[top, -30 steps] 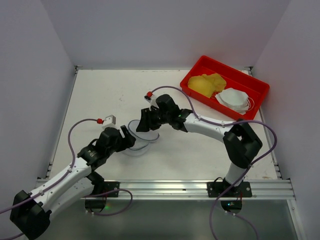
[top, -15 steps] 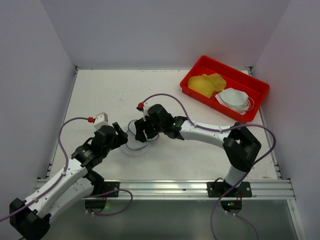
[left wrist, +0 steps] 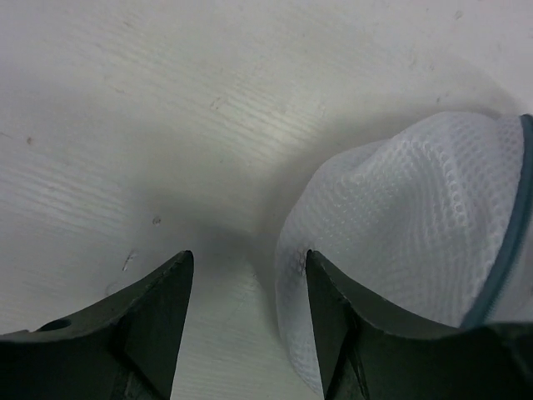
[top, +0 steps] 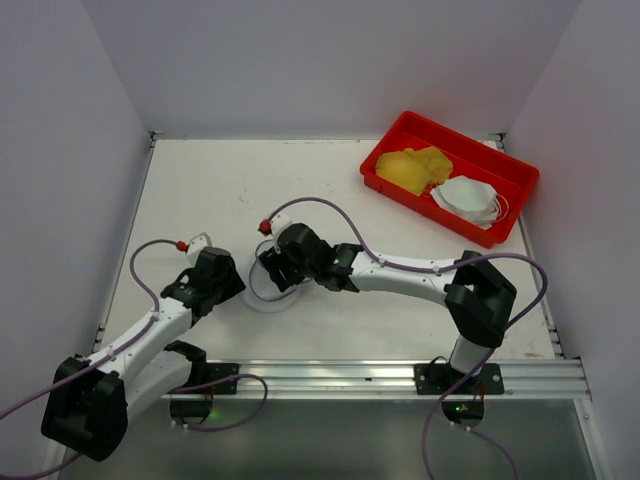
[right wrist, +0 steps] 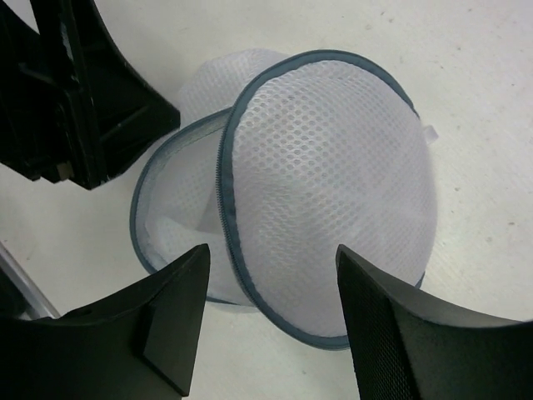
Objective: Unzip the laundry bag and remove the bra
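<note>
Top view: the laundry bag (top: 268,292) lies at lower centre, with the left gripper (top: 238,285) just beside it and the right gripper (top: 270,274) over it. Left wrist view: the left gripper (left wrist: 247,260) is open and empty, with white mesh at lower right. Right wrist view: the right gripper (right wrist: 271,250) is spread wide above the laundry bag (right wrist: 333,167), whose blue-grey-rimmed halves gape at left. Unzipping looks done, so the next move probably calls for a finger entering that gap for the bra, which is not discernible.

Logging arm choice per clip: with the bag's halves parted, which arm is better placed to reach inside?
Right, probably. The right gripper, open, hangs over the laundry bag where its zipped rim gapes. The left gripper, also open, sits beside the bag's closed mesh side.
</note>
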{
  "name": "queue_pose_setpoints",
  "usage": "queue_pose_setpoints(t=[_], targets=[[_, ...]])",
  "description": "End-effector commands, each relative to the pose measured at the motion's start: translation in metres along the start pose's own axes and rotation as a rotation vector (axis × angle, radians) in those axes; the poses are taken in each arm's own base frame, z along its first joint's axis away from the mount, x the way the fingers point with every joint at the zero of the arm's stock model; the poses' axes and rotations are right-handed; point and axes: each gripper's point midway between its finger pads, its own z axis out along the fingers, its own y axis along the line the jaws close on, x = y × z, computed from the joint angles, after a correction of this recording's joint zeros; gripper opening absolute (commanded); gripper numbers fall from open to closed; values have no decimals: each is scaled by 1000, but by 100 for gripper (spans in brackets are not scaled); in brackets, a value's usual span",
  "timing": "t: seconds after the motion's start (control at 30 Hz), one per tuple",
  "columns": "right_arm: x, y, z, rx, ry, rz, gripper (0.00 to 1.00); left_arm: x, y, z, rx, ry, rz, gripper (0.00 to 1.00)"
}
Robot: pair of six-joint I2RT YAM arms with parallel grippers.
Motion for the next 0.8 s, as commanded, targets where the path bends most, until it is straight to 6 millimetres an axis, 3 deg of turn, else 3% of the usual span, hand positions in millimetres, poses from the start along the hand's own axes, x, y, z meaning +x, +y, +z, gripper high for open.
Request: queue_pose_setpoints(t=[0.0,0.17,0.37,0.53,0.57,0.67,0.77], targets=[[-19,-8,1,94,-51,-41,64,4,-17,11,90,14,8,59],[-13,-6,5,109,-37,-70,63,15,-22,18,136,34,-1,56],[-4,-5,14,126,-17,-96,61,32,-18,30,123,87,-5,40],[-4,-20,16,210,-26,-109,35,36,-21,33,137,103,-18,20],[-5,-24,15,231,-25,-108,22,35,-22,32,141,99,-21,16],[-8,-26,10,245,-42,-106,4,31,-27,30,160,87,-32,0],[-11,-22,6,223,-58,-108,0,28,-30,29,172,79,-43,0]])
